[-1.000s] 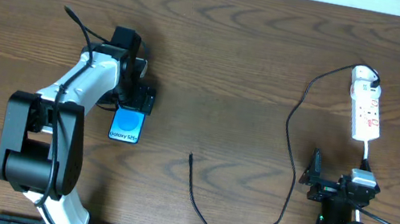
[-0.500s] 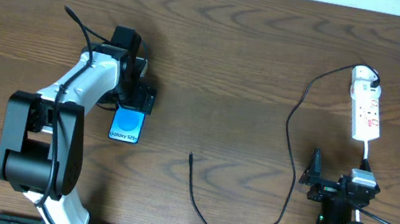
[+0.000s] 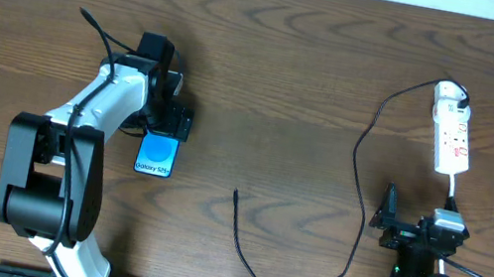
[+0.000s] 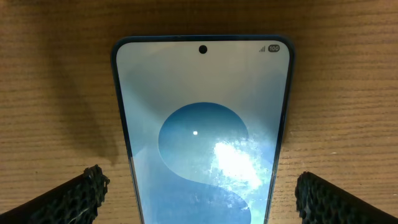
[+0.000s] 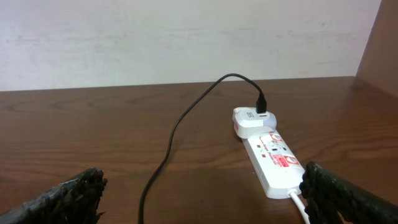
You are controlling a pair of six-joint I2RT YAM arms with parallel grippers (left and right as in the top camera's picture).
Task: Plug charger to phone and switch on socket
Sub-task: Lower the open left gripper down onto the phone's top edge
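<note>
Left side: the left gripper [image 3: 169,124] hangs low over the phone [image 3: 157,155], jaws spread wide. In the left wrist view one finger stands off each long edge with bare wood between, so nothing is gripped. The phone lies flat on the table [image 3: 281,54], screen up and lit, its far end tucked beneath the gripper in the overhead view. I cannot make out its charging port in any view. Centre: the charger [image 3: 361,178] lies slack on the table. Its free plug tip rests well apart from the phone, pointing up the table, untouched by either arm. From there the cable loops toward my side, then climbs to a white adapter seated in the far end of the socket [image 3: 452,138]. Right side: the right gripper [image 3: 415,227] sits just short of the socket's near end, facing along it, jaws fully apart and empty. Switch position is too small to read. Assessment: the task is at its opening step, with the phone not plugged in and nothing held. I judge the next move calls for closing the left fingers squarely on the phone's edges to steady it, then sending the right arm across to pinch the cable just behind the tip. The thin cable may twist or slip under the pinch.
</note>
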